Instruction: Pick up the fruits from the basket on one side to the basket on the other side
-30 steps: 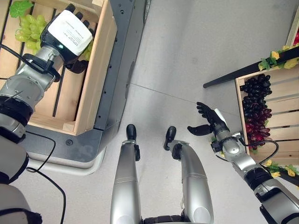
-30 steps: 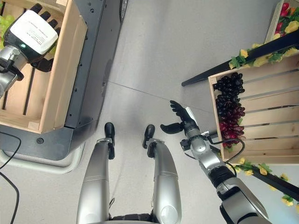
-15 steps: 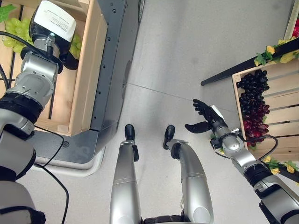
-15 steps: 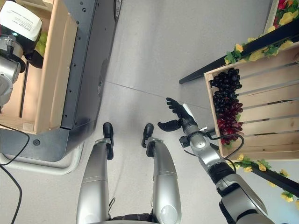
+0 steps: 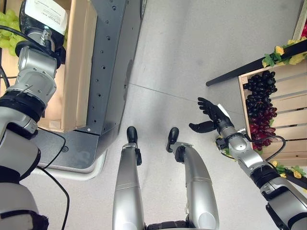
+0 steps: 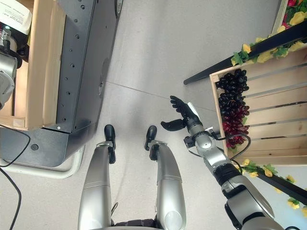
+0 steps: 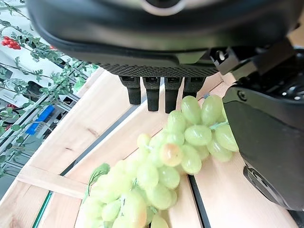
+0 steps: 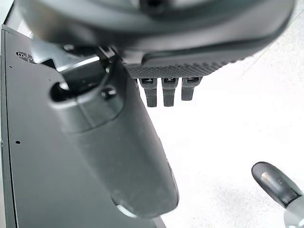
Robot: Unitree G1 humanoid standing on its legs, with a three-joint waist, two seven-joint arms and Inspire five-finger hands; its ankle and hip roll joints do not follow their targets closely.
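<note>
Green grapes [image 7: 161, 171] (one bunch, pale, plump)

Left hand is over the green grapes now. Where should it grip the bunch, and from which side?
Likely the fat end of the green grapes, lying between the left hand thumb and fingers. Come straight down from above; the bunch lies flat on the wooden crate slats.

Head stereo pair looking straight down, sharing floor [image 5: 192, 62], left wooden crate [image 5: 76, 72] and right crate [image 6: 268, 120]. Wrist cams very close: left over green grapes [image 7: 161, 175], right over floor.
</note>
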